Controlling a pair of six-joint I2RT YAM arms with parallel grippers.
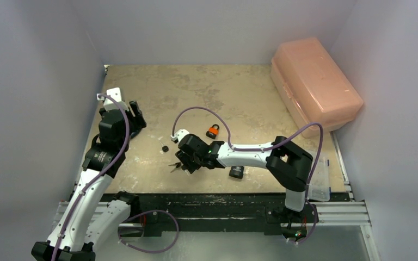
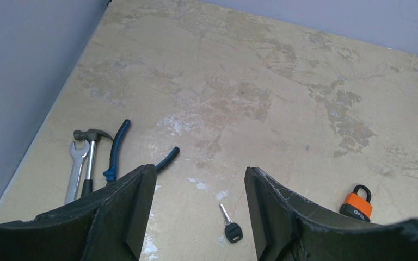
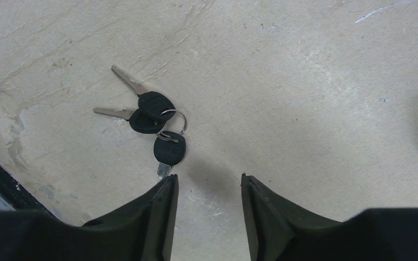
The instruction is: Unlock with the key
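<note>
The key bunch [image 3: 155,122], three black-headed keys on a ring, lay flat on the bench [image 3: 305,81] at left of centre in the right wrist view, just beyond the right hand [image 3: 208,180], whose jaws stood apart and empty. The orange padlock [image 1: 213,131] sat near, mid-frame from above. The left hand [image 2: 200,171] hung open, holding nothing. Picking up a key seemed the step in hand; next the right hand would need to straddle one key head and close.

The counter [image 1: 250,92] is tan stone with pale scuffs and darker blotches. A plain grey back wall [image 1: 212,27] stands at the counter's far edge. A left wall [image 1: 27,109] and a right wall [image 1: 397,54], the same grey, close in the counter's sides. A black rail [image 1: 223,209] runs along the counter's near edge. The light is soft and even.
</note>
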